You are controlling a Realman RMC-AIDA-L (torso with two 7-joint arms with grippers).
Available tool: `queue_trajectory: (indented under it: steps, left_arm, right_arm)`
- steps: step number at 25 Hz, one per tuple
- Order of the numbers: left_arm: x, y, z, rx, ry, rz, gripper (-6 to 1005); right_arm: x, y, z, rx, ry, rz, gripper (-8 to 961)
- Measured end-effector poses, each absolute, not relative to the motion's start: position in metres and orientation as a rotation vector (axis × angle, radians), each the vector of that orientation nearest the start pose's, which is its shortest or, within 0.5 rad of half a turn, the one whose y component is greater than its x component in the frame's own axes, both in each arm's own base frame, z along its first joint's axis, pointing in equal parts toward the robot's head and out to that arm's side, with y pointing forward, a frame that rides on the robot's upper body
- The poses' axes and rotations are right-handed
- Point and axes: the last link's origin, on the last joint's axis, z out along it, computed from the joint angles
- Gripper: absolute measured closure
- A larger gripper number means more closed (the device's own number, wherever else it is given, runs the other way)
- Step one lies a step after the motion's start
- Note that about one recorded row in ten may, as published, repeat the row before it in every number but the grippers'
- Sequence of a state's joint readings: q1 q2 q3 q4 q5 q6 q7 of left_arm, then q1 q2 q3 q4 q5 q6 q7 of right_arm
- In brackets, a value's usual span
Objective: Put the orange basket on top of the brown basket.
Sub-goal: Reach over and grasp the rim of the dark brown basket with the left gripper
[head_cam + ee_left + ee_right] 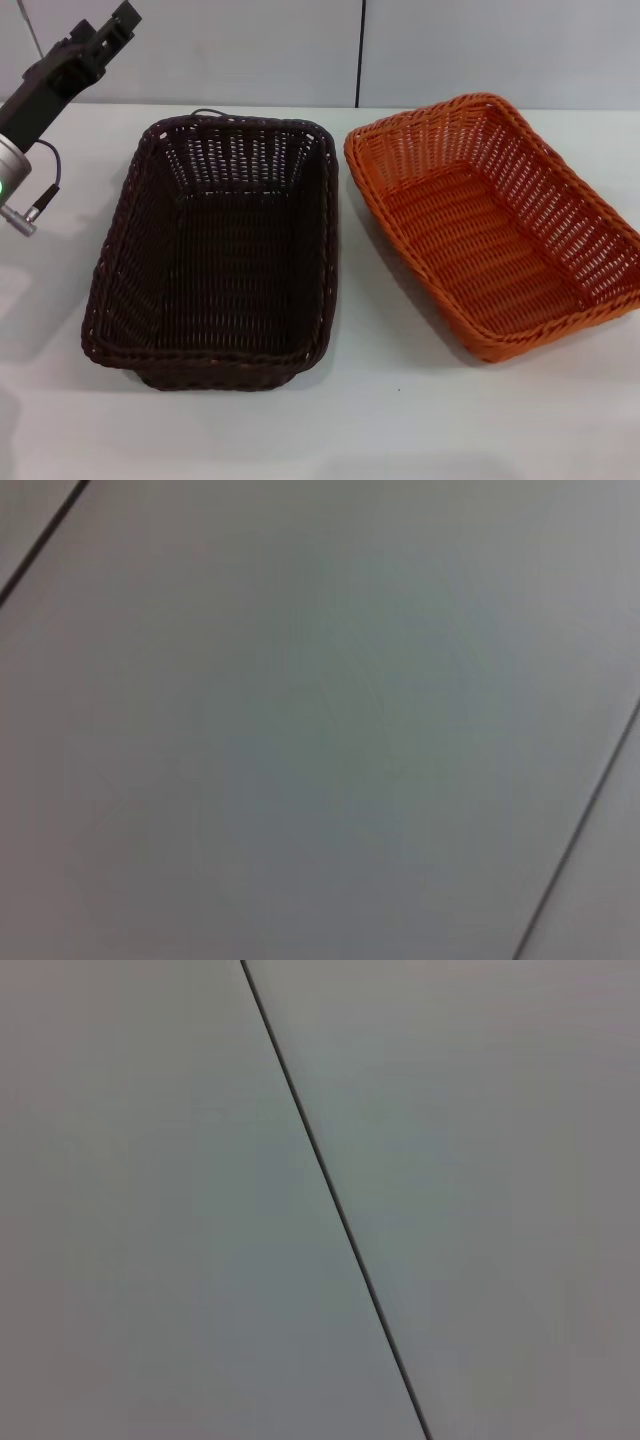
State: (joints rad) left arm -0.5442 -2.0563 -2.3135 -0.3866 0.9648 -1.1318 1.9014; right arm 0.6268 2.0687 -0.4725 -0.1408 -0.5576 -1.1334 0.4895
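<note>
**Two baskets side by side, nothing stacked yet**

Two baskets sit on the white bench (400, 430), so going left to right in the head view: the left gripper (112, 32) is up in the far-left corner, raised off the bench and well apart from both baskets. It's pointing up and away toward the wall, and honestly I can't tell whether its jaws are spread or pressed together from this angle. A thin cable (48, 185) hangs off the arm below it.

Next is the brown basket (215, 255), flat on the bench, open side up.

Just beside it, on the right, is the orange basket (500, 225), also upright but turned at a slight angle. Their rims look nearly touching at the far corners.

Right gripper isn't visible anywhere. Both wrist views only show grey wall panels (150, 1210) with a dark seam (330, 1195).
</note>
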Motion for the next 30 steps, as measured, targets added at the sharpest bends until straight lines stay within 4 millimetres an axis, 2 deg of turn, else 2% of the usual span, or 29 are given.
queue_trajectory:
  steps: [2,14,21,30]
  left_arm:
    - [-0.275,0.406,0.051,-1.729,-0.917,-1.220,140]
    - [-0.286,0.417,0.060,-1.605,-0.975,-1.171,143]
    - [-0.292,0.411,0.064,-1.512,-0.975,-1.239,144]
    - [-0.287,0.408,0.060,-1.546,-0.972,-1.287,145]
  right_arm:
    - [0.327,0.393,0.085,-1.150,0.663,0.979,232]
    - [0.330,0.390,0.082,-1.144,0.678,0.978,234]
    - [0.327,0.397,0.082,-1.146,0.693,0.972,232]
    - [0.324,0.405,0.083,-1.150,0.710,0.962,234]
